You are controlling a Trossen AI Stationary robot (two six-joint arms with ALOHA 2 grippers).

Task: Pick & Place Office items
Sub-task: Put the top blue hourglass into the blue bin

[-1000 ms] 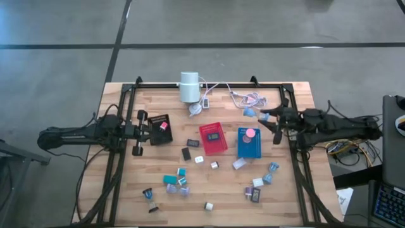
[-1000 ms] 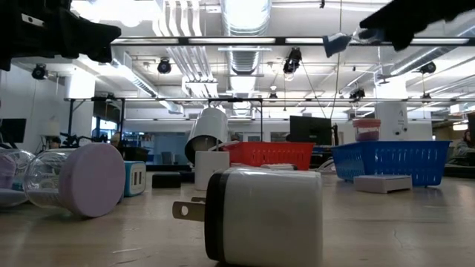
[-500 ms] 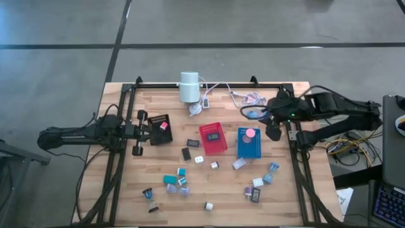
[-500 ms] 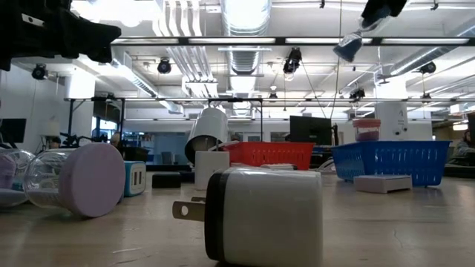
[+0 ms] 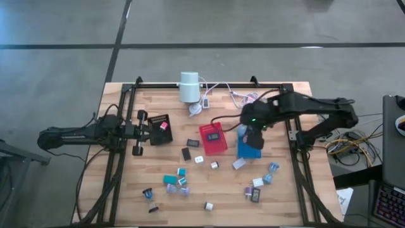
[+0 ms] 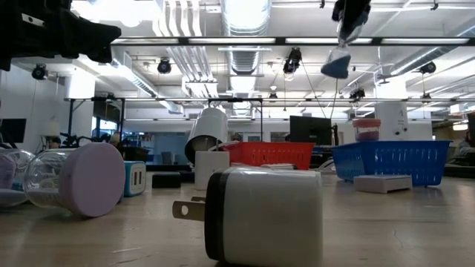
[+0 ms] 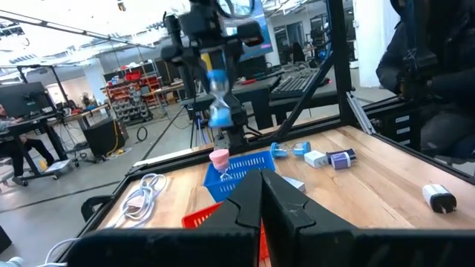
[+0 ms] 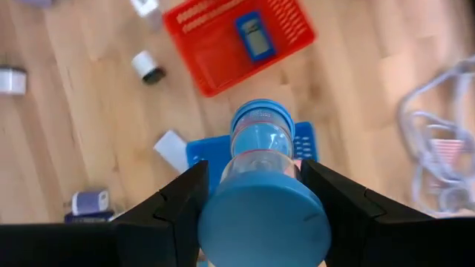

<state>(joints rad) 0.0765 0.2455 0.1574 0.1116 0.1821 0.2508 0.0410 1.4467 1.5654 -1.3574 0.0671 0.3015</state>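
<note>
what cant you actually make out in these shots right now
- Blue tray, high view: the right gripper and arm hide its top end and contents.
- Blue hourglass, right wrist view: its near cap hides the tray underneath.
- Black tray, high view: too small to identify the pink item inside.
- Left gripper, left wrist view: its shut fingers block the red tray.

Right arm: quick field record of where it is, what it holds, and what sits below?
right tool: shut on blue hourglass, held in the air
position: above blue tray, beside red tray
blue tray contents: pink-topped item; the rest is hidden by the arm
red tray contents: one dark flat item
left tool: shut, empty, waiting at the table's left side by black tray
loose items: scattered on table
</note>
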